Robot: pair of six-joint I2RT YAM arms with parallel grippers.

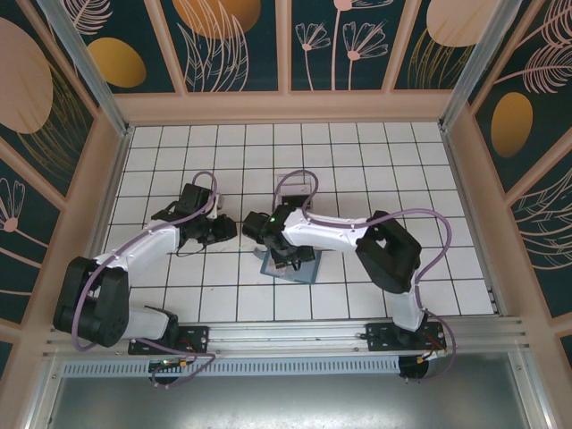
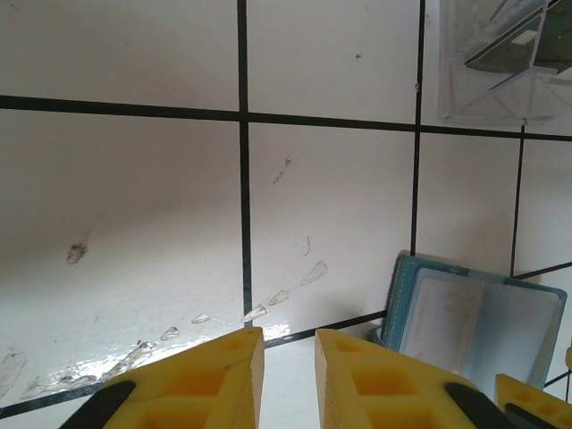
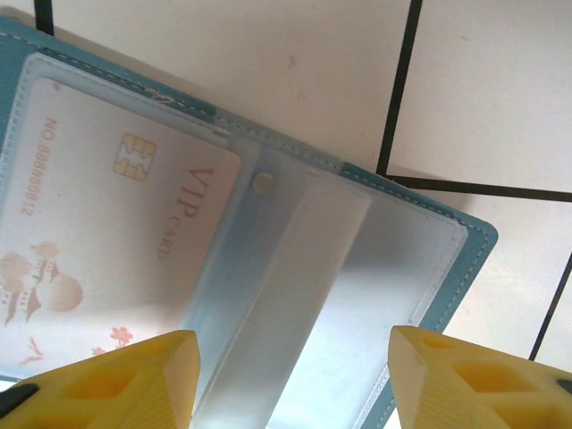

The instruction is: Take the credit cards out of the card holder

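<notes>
1. Standing over the tiled table (image 1: 357, 152), the right gripper (image 3: 293, 362) points down at the card holder (image 3: 393, 259), which lies opened flat near the table's middle.
2. Right gripper: jaws spread wide, with nothing gripped. One yellow finger (image 3: 116, 380) is over the left panel and the other is over the right panel's edge. Whether they touch the holder cannot be determined.
3. Credit card (image 3: 116, 223): whitish, marked VIP, with a gold chip. It is seated in the clear sleeve of the left panel.
4. Left gripper (image 2: 289, 340): jaws set to a narrow gap, holding nothing. It is positioned over bare tile, near the card holder but apart from it.
5. Clear plastic box (image 2: 496, 63): on the table beyond the left gripper, apart from the holder.
</notes>
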